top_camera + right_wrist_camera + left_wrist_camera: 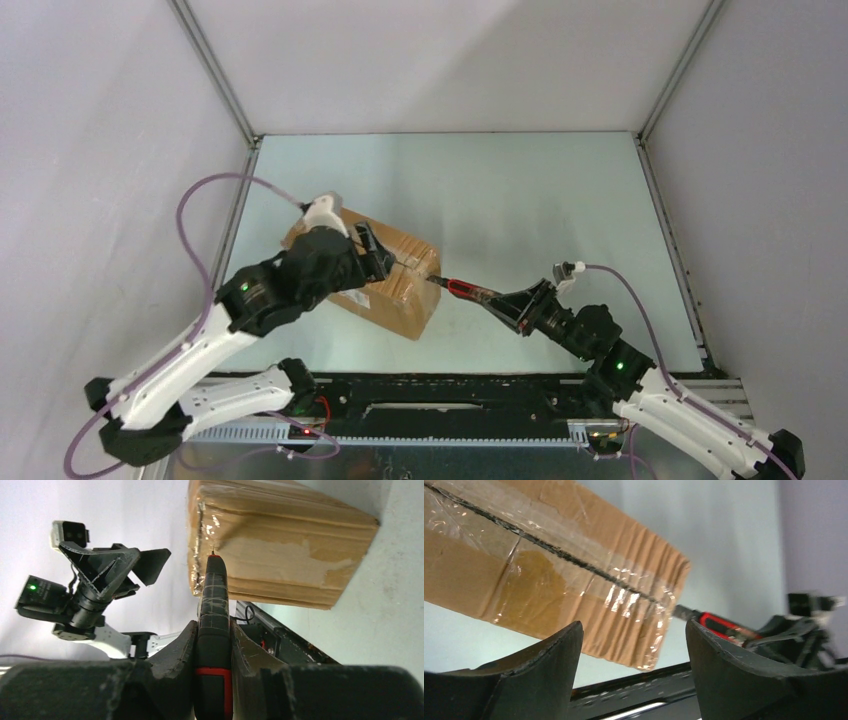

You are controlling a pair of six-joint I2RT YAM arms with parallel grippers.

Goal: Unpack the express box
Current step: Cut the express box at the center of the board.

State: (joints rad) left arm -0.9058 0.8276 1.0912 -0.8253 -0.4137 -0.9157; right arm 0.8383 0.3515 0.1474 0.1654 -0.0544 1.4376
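Grip first: right claw is closed hard on the handle of a red-and-black utility knife, fingers pinching it from both sides, blade end pointing straight out ahead. Just beyond the claw, at the knife's tip, stands the brown corrugated cardboard express box; the tip meets its nearer short end, at the upper edge where the clear tape wraps over. Whether the blade has bitten in or only touches, I cannot tell. From above, the box lies ahead and to the left of the right claw, its long axis running away from the knife toward the far left, so handle and box sit nearly in one line. The taped flap seam follows that same long axis along the top face. Judgement: a cut would have to travel lengthwise, away from the right claw, and the right arm is the one placed for it. Farther on, the left claw hangs over the middle of the box top, jaws spread wide with nothing between them; its own camera shows the box below and ahead of the left claw. Beyond lies pale grey-green table top.
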